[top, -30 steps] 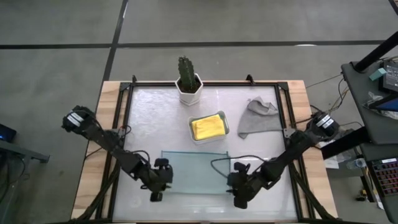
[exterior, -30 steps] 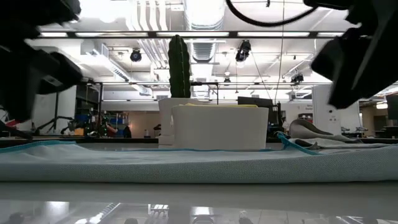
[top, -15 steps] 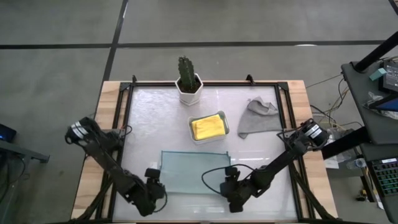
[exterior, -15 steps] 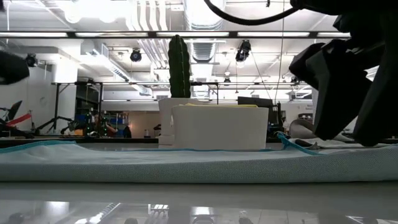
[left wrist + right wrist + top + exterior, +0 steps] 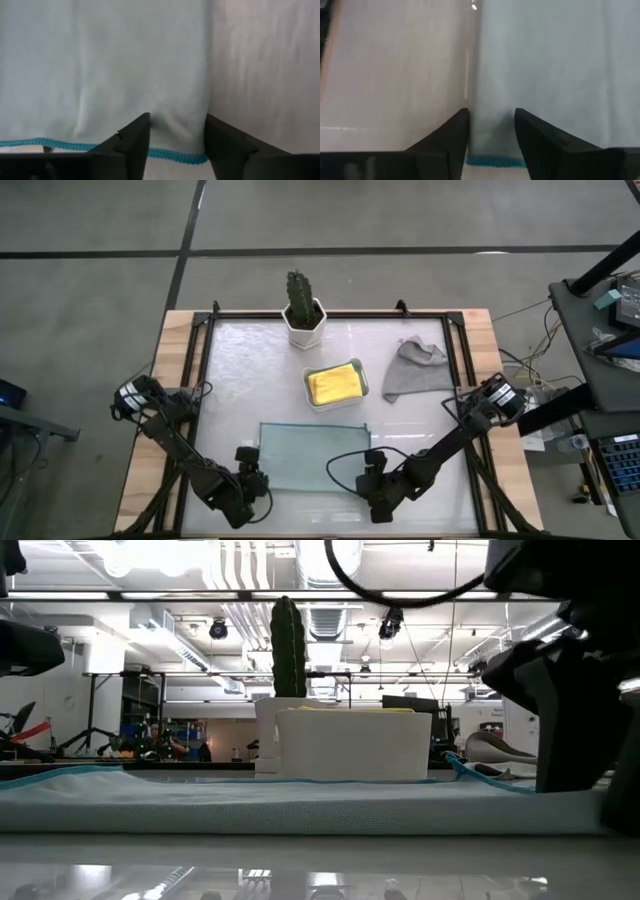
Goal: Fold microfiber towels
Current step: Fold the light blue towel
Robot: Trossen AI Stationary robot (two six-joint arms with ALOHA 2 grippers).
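High view shows the pale teal towel (image 5: 312, 455) flat on the bench (image 5: 240, 380), long axis left-right. Left gripper (image 5: 250, 483) and right gripper (image 5: 375, 483) each straddle one near corner, fingers spread.

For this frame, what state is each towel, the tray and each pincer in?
Pale teal towel: lying flat, folded once.
Yellow towel: folded, in the white tray.
Grey towel: crumpled, unfolded.
Left pincer: open, astride the teal towel's near left corner.
Right pincer: open, astride its near right corner.
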